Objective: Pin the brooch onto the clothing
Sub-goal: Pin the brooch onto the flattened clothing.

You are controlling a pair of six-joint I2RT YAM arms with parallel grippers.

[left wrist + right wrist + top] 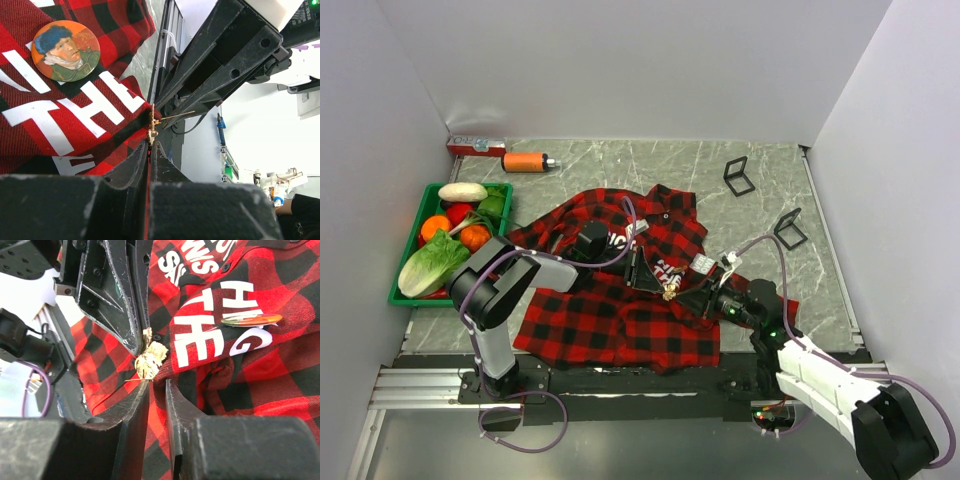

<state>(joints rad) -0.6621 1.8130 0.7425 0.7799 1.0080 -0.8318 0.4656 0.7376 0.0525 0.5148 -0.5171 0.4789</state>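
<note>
At mid-table, left tool [150,147] pinches the brooch; right tool [156,384] stands ajar beside brooch [150,360].

shirt [620,320]: soft woven cloth, matt
brooch [150,360]: gold-coloured metal, shiny
round badge [65,50]: glossy printed face
counter [720,200]: smooth grey marbled surface

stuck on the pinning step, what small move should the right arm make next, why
Probably nudge the right gripper forward and close on the shirt edge beside the brooch: its jaws stand slightly apart just short of it, while the left gripper pinches the brooch.
</note>
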